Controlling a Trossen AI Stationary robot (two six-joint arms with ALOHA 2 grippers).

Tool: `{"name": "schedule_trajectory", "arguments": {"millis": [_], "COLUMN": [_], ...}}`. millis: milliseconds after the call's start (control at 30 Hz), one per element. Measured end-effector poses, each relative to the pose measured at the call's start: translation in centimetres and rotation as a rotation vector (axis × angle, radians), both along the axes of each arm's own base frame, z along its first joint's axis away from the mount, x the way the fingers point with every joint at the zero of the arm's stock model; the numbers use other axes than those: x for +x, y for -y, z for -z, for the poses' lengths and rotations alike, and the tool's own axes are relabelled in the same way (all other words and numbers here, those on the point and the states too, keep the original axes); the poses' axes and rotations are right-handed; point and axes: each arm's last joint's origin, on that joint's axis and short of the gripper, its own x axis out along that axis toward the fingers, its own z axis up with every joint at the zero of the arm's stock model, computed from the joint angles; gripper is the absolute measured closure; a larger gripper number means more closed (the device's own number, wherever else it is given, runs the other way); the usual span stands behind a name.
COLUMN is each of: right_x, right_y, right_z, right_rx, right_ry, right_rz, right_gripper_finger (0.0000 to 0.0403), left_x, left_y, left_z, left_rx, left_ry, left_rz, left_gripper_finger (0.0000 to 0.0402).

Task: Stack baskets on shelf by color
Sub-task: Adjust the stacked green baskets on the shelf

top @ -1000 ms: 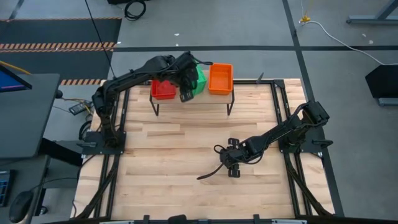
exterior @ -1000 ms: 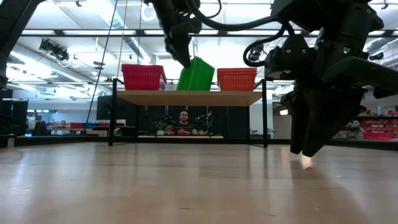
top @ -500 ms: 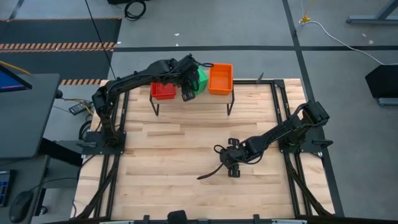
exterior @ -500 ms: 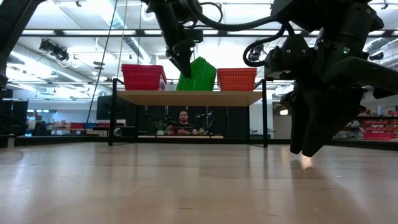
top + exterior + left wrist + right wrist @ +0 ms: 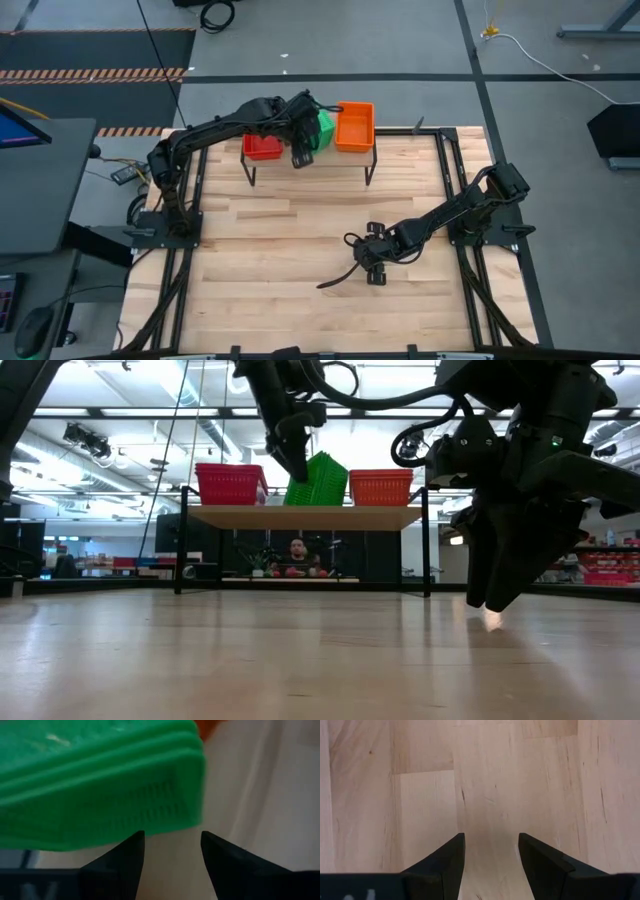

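Note:
On the shelf [image 5: 300, 516] at the table's far edge stand red baskets [image 5: 230, 484] on the left and orange baskets [image 5: 380, 487] on the right. Between them a green stack [image 5: 320, 480] sits tilted, its top leaning toward the orange ones. My left gripper [image 5: 170, 837] is open, reaching over the shelf [image 5: 300, 152] at the green stack's [image 5: 100, 795] left near side. My right gripper [image 5: 490, 840] is open and hangs over the bare tabletop [image 5: 372, 266]. My left gripper stands with open fingers at the lower edge of the green stack's end wall [image 5: 165, 827]. One fingertip [image 5: 136, 840] lies right against that edge. Whether it touches, I cannot tell.
The shelf's thin black legs [image 5: 250, 175] stand on the slatted tabletop [image 5: 300, 290]. A black cable [image 5: 335, 280] trails beside my right gripper. A person [image 5: 297, 550] sits beyond the table, seen under the shelf.
My left gripper has come down a little beside the green stack. The stack has shifted slightly toward the orange baskets and is still tilted.

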Motion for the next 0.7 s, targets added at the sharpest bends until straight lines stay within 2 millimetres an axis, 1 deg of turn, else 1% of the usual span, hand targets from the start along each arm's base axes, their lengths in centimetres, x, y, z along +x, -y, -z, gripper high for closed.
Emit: {"name": "schedule_trajectory", "arguments": {"millis": [167,433,600,700], "right_x": [0.0,0.0,0.0,0.0], "right_y": [0.0,0.0,0.0,0.0], "right_z": [0.0,0.0,0.0,0.0], "right_rx": [0.0,0.0,0.0,0.0], "right_ry": [-0.001,0.0,0.0,0.0], "right_rz": [0.0,0.0,0.0,0.0], "right_gripper_finger": [0.0211,0.0211,0.0211,0.0211], "left_x": [0.2,0.9,1.1,1.2], "left_y": [0.4,0.0,-0.2,-0.4], "left_z": [0.0,-0.2,0.2,0.0], "left_rx": [-0.073,-0.039,0.001,0.025], "left_ry": [0.034,0.109,0.08,0.091], "left_rz": [0.034,0.031,0.0,-0.002], "left_gripper_finger": [0.0196,0.0191,0.0189,0.0191]}}
